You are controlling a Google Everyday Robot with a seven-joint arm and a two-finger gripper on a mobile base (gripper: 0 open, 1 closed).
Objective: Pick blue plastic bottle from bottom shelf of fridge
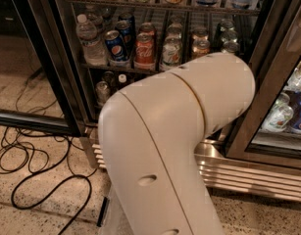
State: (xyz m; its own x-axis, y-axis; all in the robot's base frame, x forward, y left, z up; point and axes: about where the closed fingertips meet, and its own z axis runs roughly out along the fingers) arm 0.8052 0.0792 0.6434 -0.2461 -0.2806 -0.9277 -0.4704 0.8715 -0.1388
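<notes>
The fridge (71, 82) stands open ahead of me, with its wire racks in view. My arm's big white link (179, 141) fills the middle of the camera view and covers most of the bottom shelf (98, 104). At that shelf's left end, just above the arm, a small bottle shows a white cap and a dark neck. It looks like the blue plastic bottle (122, 79), and its body is hidden. Beside it are a can (102, 90) and a dark bottle (110, 77). My gripper is out of sight behind the arm.
The rack above holds a clear water bottle (88, 40), a Pepsi can (114, 45), a red cola can (144, 48) and several more cans. The open glass door (37, 116) swings out at left. Black cables (27, 160) lie on the speckled floor. A ribbed steel base (248, 175) and a second cooler (287, 111) are at right.
</notes>
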